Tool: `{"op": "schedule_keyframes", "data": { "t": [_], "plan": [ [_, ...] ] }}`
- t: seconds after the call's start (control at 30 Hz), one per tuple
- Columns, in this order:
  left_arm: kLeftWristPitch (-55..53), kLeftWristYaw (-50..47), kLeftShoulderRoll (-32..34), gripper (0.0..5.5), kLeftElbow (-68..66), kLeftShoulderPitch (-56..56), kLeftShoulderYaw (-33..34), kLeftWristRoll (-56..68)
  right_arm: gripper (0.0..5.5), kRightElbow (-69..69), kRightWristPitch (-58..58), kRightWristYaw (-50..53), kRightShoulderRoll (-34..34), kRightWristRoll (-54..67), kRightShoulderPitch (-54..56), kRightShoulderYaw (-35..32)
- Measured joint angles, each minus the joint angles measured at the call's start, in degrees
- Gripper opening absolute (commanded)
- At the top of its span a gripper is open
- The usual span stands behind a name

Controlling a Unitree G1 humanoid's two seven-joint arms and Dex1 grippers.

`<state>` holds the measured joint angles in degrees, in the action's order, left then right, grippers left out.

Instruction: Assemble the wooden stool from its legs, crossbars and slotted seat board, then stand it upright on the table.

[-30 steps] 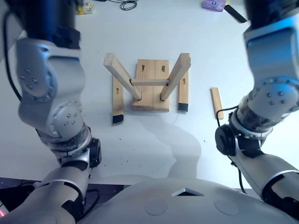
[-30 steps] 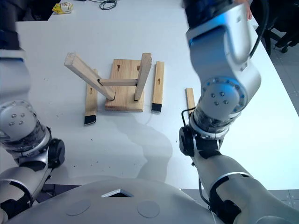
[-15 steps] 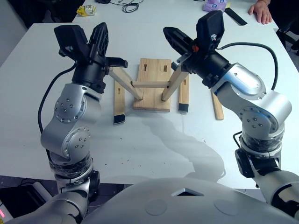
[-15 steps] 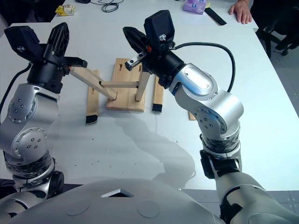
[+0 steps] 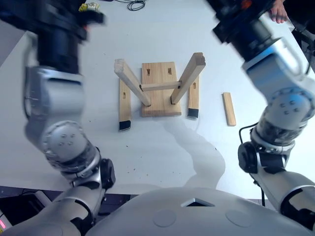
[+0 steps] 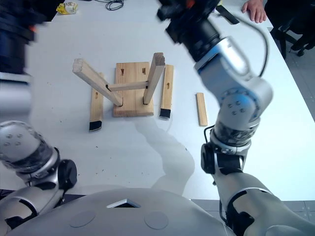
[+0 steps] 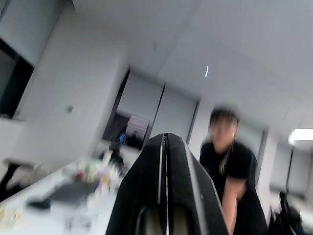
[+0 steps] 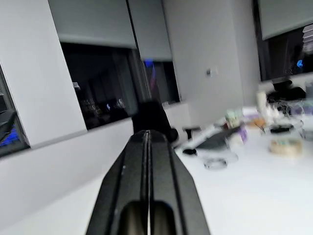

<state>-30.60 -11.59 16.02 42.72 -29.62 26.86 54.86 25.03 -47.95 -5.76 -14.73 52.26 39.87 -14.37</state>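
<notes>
The slotted seat board [image 5: 160, 104] lies flat at the middle of the desk [image 5: 157, 34]. A left-leaning leg [image 5: 130, 81] and a right-leaning leg [image 5: 189, 76] are plugged into it and joined by a fitted crossbar [image 5: 158, 87]. The left loose leg [image 5: 124, 110] lies just beside the board's left edge and the right loose leg [image 5: 193, 98] just beside its right edge. The spare crossbar [image 5: 228, 109] lies farther right, apart from the rest. All three loose pieces have their long axes running away from the robot.

The stool looks about half built, and the next move probably calls for a loose leg. Both lie below and ahead of the high-held arms, one to each side, so each arm has its own. The spare crossbar is nearer the right arm.

The eye views give the layout of the parts. The wrist views point across the room instead, and they give the finger state: the left gripper [image 7: 165, 137] and the right gripper [image 8: 146, 132] each have their fingers pressed together on nothing
</notes>
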Motion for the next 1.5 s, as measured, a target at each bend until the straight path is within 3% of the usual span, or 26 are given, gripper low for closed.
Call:
{"op": "schedule_keyframes", "data": {
  "t": [0.1,0.27,0.4,0.47,0.6,0.7,0.83,1.17,1.5],
  "plan": [
    [1.87,-1.37,3.56,0.00,-3.17,-1.29,6.18,4.49,0.02,-6.45,1.48,-5.05,-6.14,-1.58,0.50,-2.61],
    [1.74,-0.99,5.87,0.00,-10.56,7.87,8.03,-1.12,0.02,-17.40,12.19,-12.41,-15.47,-21.48,-3.35,10.47],
    [2.99,4.93,5.51,0.00,-18.47,21.23,2.53,-11.21,0.02,-32.55,28.03,-23.73,-17.49,-37.92,-7.42,26.52],
    [2.27,10.68,5.32,0.00,-20.98,29.15,-4.25,-15.02,0.02,-42.31,38.08,-30.33,-17.31,-45.42,-9.32,33.76],
    [-1.16,18.58,7.26,0.00,-19.35,37.71,-15.04,-19.13,0.02,-58.73,52.92,-33.18,-16.12,-55.10,-5.92,38.59],
    [-4.13,25.84,10.71,0.00,-14.17,40.11,-22.05,-19.34,0.02,-63.50,59.05,-35.98,-14.58,-57.65,-4.37,39.44],
    [-4.51,31.51,14.42,0.00,-13.36,36.56,-25.10,-21.57,0.02,-62.09,62.02,-38.77,-14.26,-58.86,-4.94,39.25],
    [-6.58,31.10,14.23,0.00,-18.97,29.99,-29.87,-29.10,0.02,-48.25,56.03,-40.62,-15.34,-59.28,-8.18,36.10],
    [-6.43,31.01,11.94,0.00,-24.90,28.57,-32.10,-35.49,0.02,-40.38,49.03,-42.30,-10.43,-62.40,-15.23,41.17]
  ]
}}
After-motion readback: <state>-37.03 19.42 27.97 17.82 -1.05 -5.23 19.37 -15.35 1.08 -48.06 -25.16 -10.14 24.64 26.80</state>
